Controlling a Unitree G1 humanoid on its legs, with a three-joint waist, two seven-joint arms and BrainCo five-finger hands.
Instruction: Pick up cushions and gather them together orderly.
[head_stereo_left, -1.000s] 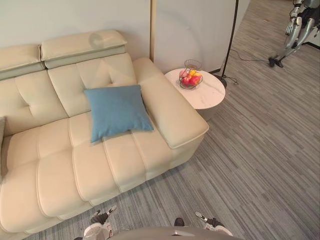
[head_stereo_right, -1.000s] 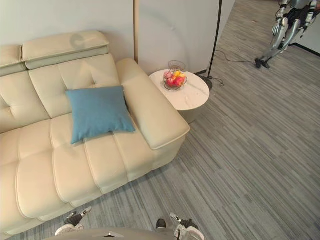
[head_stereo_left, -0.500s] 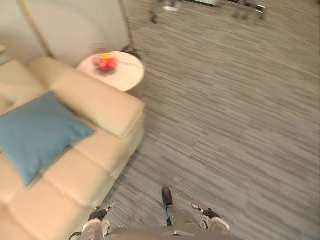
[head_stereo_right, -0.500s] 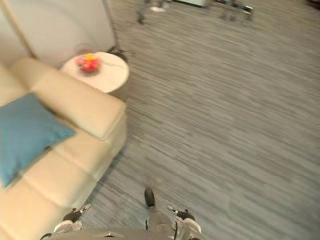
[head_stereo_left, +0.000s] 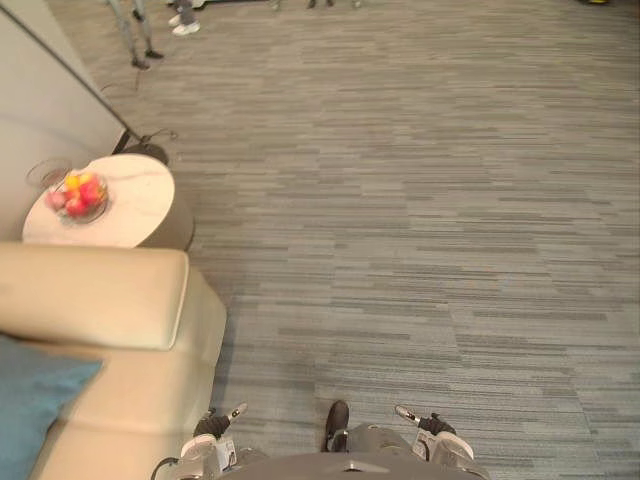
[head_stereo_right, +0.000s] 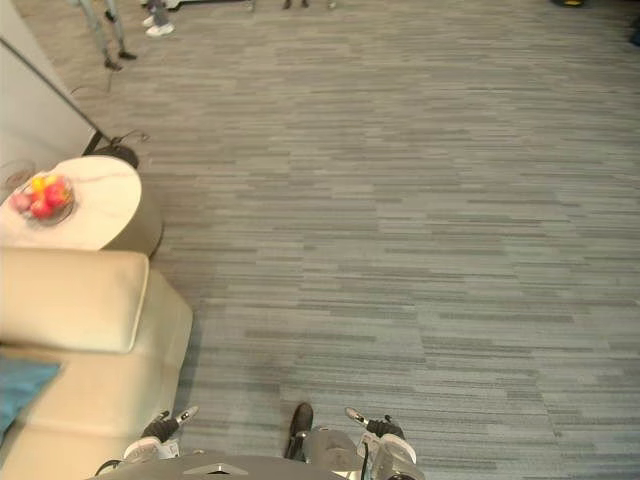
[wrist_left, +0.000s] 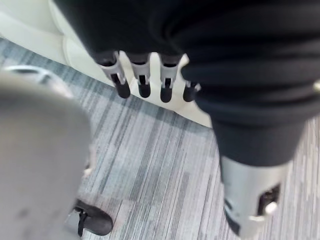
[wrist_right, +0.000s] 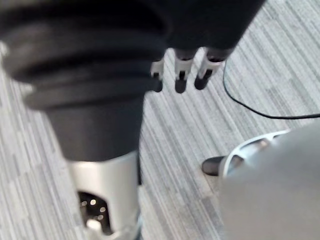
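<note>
L hand (wrist_left: 141, 82): open, fingers straight and hanging loose, nothing held. Close to sofa (head_stereo_left: 110, 380), w/ sofa's cream base showing just past the dark fingertips, where it meets the carpet (head_stereo_left: 400, 250).

R hand (wrist_right: 182, 75): open too, fingers straight, empty, dark tips over striped grey carpet.

Blue cushion (head_stereo_left: 30, 400): lying on sofa seat, just inboard of the armrest (head_stereo_left: 95, 295), w/ one corner pointing toward the armrest and the rest cut off at view edge. Touched by neither hand, apart from both.

Round white side table (head_stereo_left: 130, 215): just beside sofa's armrest, on the side away from the seat. Can't tell if touching sofa or not.

Wire fruit bowl (head_stereo_left: 75, 195): on that table, holding red and yellow fruit.

Floor lamp base (head_stereo_left: 150, 153): dark, on carpet beyond the table, farther from sofa. Thin dark pole (head_stereo_left: 60, 65) slanting up from it across the pale wall (head_stereo_left: 30, 110) at sofa's back.

Pale shoes (head_stereo_left: 185, 22): well apart from sofa, far across the carpet, approx. at the far edge of the floor in sight.
</note>
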